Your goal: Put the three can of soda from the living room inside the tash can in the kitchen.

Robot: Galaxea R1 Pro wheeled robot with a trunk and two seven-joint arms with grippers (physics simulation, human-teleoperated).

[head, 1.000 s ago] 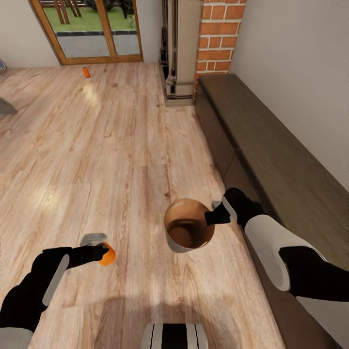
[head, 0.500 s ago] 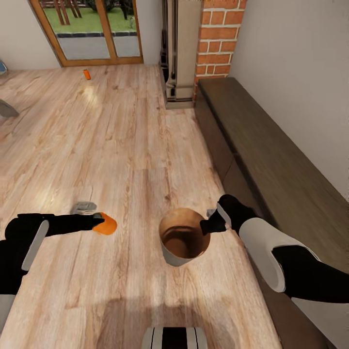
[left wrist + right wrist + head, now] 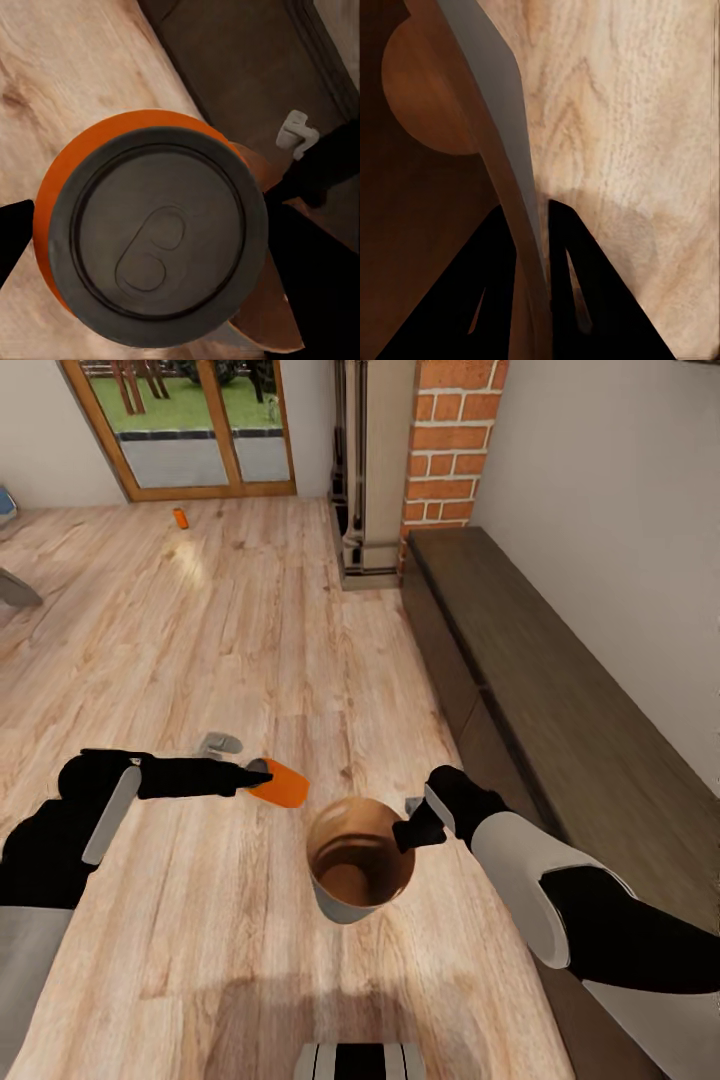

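My left gripper (image 3: 258,777) is shut on an orange can of soda (image 3: 281,784), held on its side above the floor just left of the tash can (image 3: 357,866). Up close the can (image 3: 154,232) shows its grey top, with the bin's brown rim (image 3: 259,300) behind it. My right gripper (image 3: 407,830) is shut on the bin's right rim, and the bin hangs tilted above the wood floor. One finger sits inside and one outside the bin wall (image 3: 502,161). A second orange can (image 3: 180,518) lies far off on the floor near the glass door.
A long dark bench (image 3: 560,690) runs along the right wall. A brick pillar (image 3: 445,440) and a tall unit (image 3: 370,470) stand at the back. The glass door (image 3: 185,420) is at the far left back. Grey furniture edges (image 3: 15,590) show at the left.
My left arm has swung the orange can up and to the right, toward the bin. The bin and right gripper have drifted slightly left and down in view as the camera moved.
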